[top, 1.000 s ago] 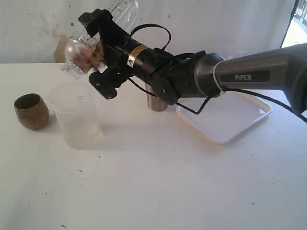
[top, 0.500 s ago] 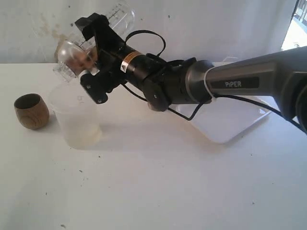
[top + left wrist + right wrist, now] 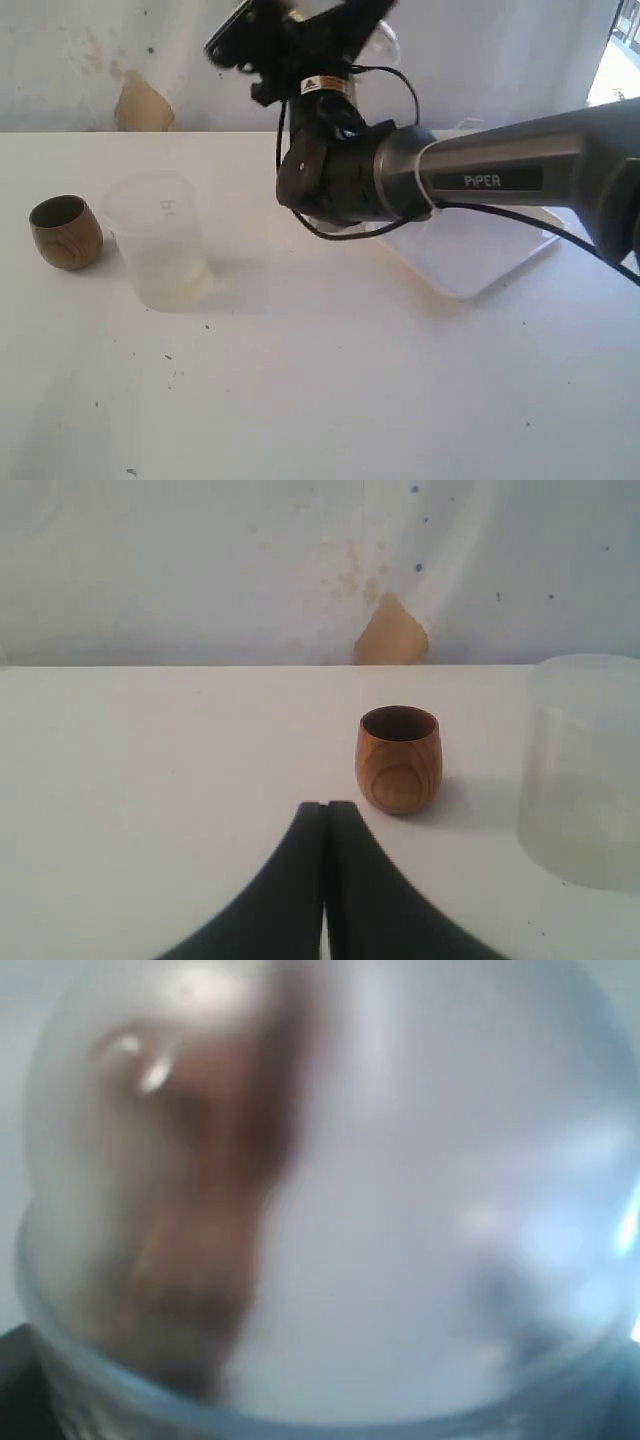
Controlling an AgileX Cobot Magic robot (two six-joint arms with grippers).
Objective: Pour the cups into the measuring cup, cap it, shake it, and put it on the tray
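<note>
Your right gripper [image 3: 290,30] clamps the clear cup [image 3: 340,1190], held high and blurred. Your left gripper [image 3: 324,810] is closed, facing the wooden cup [image 3: 398,758].

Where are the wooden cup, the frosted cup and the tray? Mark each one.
wooden cup [image 3: 66,232], exterior view, on its rounded side.
frosted cup [image 3: 160,240], exterior view, on its side wall.
tray [image 3: 480,262], exterior view, on its bare floor.

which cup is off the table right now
The clear measuring cup, held aloft by the right arm; the wooden cup and frosted cup stand on the table.
</note>
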